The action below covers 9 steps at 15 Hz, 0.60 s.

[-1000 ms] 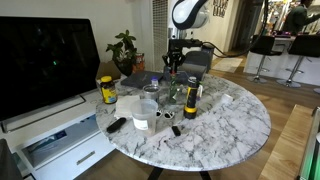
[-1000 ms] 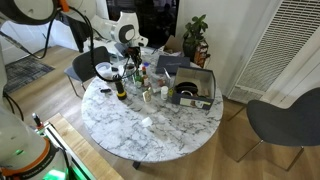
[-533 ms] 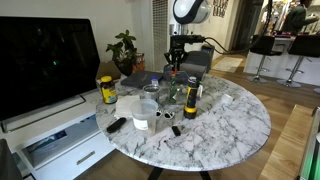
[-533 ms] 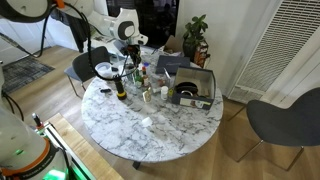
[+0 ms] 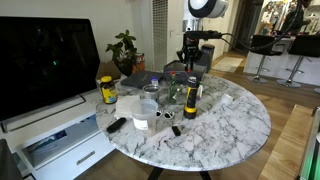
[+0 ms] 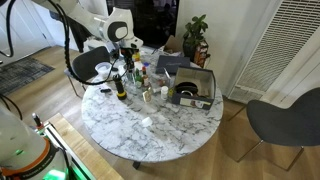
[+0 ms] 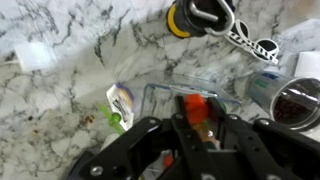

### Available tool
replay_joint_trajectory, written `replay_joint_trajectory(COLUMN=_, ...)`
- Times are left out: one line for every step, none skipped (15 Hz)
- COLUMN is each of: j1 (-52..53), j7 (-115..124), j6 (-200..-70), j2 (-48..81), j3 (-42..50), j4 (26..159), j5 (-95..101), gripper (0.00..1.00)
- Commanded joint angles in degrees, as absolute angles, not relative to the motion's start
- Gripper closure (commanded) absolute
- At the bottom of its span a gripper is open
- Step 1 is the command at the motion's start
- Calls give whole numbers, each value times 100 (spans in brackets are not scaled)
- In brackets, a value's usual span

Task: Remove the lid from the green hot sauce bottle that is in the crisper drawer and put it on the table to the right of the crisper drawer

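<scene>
Dark end effector (image 7: 192, 135) entering from the bottom of the wrist view, fingers (image 7: 170, 128) narrowly apart around a small orange-red piece (image 7: 197, 106), probably the lid; impossible to tell through the blur whether clamped on it or only hanging above it; directly beneath, translucent crisper drawer (image 7: 165, 92) on the marble tabletop (image 7: 60, 90); just beside the drawer's edge, a green-labelled bottle (image 7: 120, 106), seemingly outside the bin; near the right border, a dark round container (image 7: 292, 105)

Could lose the piece from a shallow hold, dropping it back into the drawer or sending it rolling over smooth marble; could clip the crowded bottles and jars on the way down; could release too early, with the drawer right below rather than bare tabletop to its right

In both exterior views, end effector (image 5: 192, 52) (image 6: 129, 58) raised above the clutter, too small for reading its opening; drawer contents masked by the fingers; bottle neck, capped or bare, not discernible
</scene>
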<state>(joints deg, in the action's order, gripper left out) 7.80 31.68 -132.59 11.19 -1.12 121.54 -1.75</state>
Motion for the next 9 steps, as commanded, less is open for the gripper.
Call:
replay_joint_trajectory(j1=635, j7=3723, j6=-13724, j2=380, j3=48, j4=13320, j5=-166, gripper=93)
replay_joint_trajectory(j1=583, j7=3910, j6=-13861, j2=287, j3=111, j4=13515, j5=-32, gripper=93)
replay_joint_trajectory(j1=499, j7=4025, j6=-14138, j2=230, j3=171, j4=13707, j5=30, gripper=93)
replay_joint_trajectory(j1=415, j7=4134, j6=-14368, j2=195, j3=223, j4=13857, j5=72, gripper=93)
replay_joint_trajectory(j1=337, j7=4253, j6=-14644, j2=229, j3=289, j4=13946, j5=205, gripper=93)
replay_joint_trajectory(j1=269, j7=4400, j6=-14892, j2=298, j3=353, j4=14000, j5=397, gripper=93)
replay_joint_trajectory(j1=209, j7=4530, j6=-15157, j2=392, j3=419, j4=14027, j5=612, gripper=93)
replay_joint_trajectory(j1=155, j7=4617, j6=-15378, j2=555, j3=466, j4=14003, j5=695, gripper=93)
replay_joint_trajectory(j1=125, j7=4698, j6=-15580, j2=687, j3=518, j4=13988, j5=830, gripper=93)
